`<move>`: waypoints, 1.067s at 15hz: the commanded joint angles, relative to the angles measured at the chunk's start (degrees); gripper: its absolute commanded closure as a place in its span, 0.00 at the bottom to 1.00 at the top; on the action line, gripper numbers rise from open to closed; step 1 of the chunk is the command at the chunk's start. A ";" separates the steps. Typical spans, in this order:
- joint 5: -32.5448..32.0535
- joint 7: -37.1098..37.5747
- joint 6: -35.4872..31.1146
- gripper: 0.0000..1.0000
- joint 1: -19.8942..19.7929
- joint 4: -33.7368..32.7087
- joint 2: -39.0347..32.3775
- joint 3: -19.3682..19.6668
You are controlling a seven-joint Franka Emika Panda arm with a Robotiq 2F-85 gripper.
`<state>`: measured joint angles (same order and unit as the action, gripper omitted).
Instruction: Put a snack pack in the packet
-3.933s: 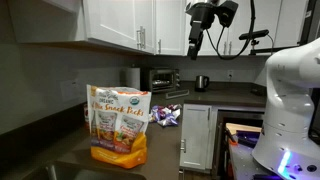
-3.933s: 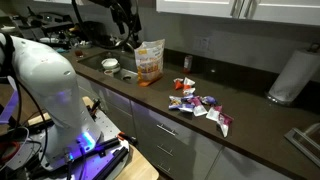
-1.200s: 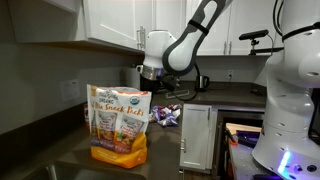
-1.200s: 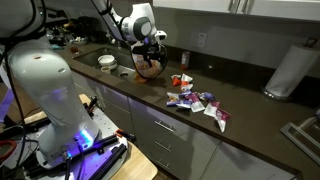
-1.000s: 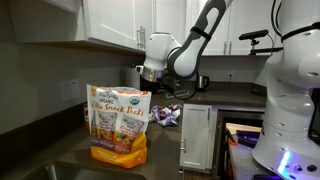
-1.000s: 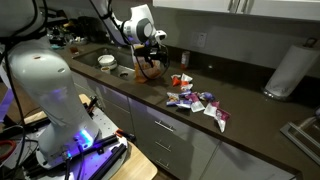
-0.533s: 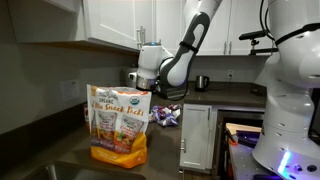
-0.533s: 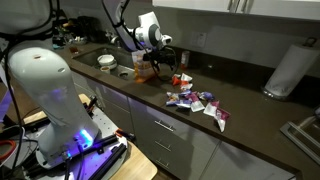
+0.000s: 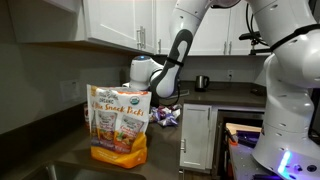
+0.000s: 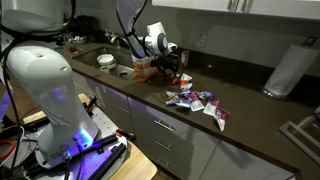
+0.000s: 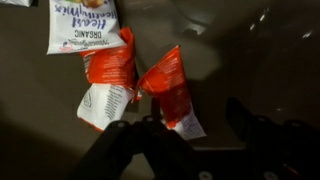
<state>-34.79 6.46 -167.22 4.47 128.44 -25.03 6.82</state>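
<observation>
- The snack pack lies flat on the dark bench. It is a reddish-orange pouch with a white lower end, and its edge touches a second pouch of the same kind.
- It looks light, thin and crinkly, with a glossy film that is likely slippery. It would probably buckle rather than resist a squeeze.
- A pinch across its narrow width near the middle seems the safest hold. A corner grip might let it flop or slide out.
- The end effector hovers just above the pouch, released. Its dark fingers stand spread, with nothing between them.
- The packet, a tall orange-yellow "Snack Pack" bag, stands upright on the bench, apart from the pouches.
- Only the wrist view shows the two red pouches lying edge to edge, and a white-labelled pouch beyond them.
- In an exterior view the packet hides the end effector and the pouch altogether.
- In an exterior view the snack pack is a small red patch beside the end effector, with a scatter of purple-and-white wrappers further along.
</observation>
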 commanded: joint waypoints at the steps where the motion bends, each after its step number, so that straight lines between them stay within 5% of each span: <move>1: -2.09 1.34 0.08 0.39 2.04 -4.06 -3.95 2.90; 2: -1.85 1.14 0.01 0.59 2.28 -4.62 -4.61 3.24; 7: -0.99 1.07 1.64 0.93 3.81 -5.45 -5.16 5.32; 16: 3.73 -1.57 3.36 0.94 2.36 11.55 14.54 5.57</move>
<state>-32.95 6.45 -166.45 7.50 130.62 -21.79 12.79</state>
